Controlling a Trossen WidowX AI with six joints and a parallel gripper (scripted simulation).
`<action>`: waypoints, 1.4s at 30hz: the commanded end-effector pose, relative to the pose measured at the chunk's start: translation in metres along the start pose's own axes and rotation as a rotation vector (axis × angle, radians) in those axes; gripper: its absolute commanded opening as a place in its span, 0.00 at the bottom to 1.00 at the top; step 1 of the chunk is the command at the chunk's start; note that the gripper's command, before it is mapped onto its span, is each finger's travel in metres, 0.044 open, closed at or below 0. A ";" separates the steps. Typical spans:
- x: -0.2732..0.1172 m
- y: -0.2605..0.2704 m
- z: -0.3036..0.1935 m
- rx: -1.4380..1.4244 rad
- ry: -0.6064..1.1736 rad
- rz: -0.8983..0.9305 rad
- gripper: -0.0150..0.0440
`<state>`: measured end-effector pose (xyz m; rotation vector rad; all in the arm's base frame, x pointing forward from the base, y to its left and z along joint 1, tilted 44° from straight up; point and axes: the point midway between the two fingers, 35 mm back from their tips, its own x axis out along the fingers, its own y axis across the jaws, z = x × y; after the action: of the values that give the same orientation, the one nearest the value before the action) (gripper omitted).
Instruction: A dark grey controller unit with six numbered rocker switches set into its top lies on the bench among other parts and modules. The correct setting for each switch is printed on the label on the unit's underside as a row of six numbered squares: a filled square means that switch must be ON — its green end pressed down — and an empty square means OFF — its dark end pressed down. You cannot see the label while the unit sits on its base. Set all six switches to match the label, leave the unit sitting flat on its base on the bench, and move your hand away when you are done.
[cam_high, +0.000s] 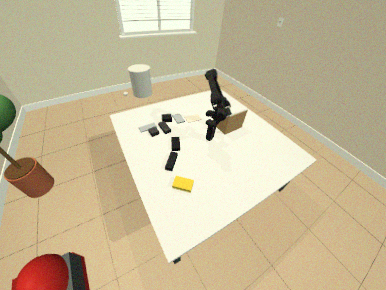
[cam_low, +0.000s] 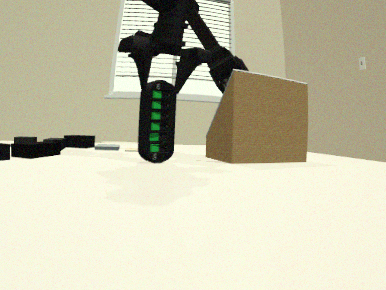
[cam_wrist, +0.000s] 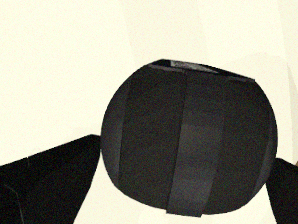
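Exterior: the gripper (cam_high: 209, 125) (cam_low: 159, 90) (cam_wrist: 188, 147) points down, gripping the upright controller unit (cam_high: 210, 131) (cam_low: 156, 122) (cam_wrist: 200, 140)

The robot arm (cam_high: 216, 95) (cam_low: 172, 25) is all black, with a matte look. Its links are slender and of angular shape, joined by thicker, blocky joints. The gripper (cam_high: 212, 125) (cam_low: 160, 90) (cam_wrist: 189, 147) has two black fingers, which are broad above and become narrow to their tips.

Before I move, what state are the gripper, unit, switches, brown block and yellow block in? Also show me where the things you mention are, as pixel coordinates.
Gripper (cam_high: 213, 122) (cam_low: 160, 89) (cam_wrist: 188, 146): shut on the unit
Controller unit (cam_high: 210, 131) (cam_low: 170, 120) (cam_wrist: 200, 145): held on end
Rocker switches (cam_low: 156, 116): green ends visible, settings unclear
Brown block (cam_high: 235, 123) (cam_low: 270, 117): standing
Yellow block (cam_high: 183, 184): lying flat
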<state>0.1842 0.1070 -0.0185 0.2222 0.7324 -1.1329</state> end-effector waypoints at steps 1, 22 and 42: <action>0.002 0.000 -0.004 0.009 0.018 -0.009 0.83; 0.003 0.000 -0.020 0.010 0.068 -0.009 0.83; 0.005 0.000 -0.035 0.010 0.117 -0.009 0.83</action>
<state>0.1726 0.1244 -0.0442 0.3025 0.8235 -1.1306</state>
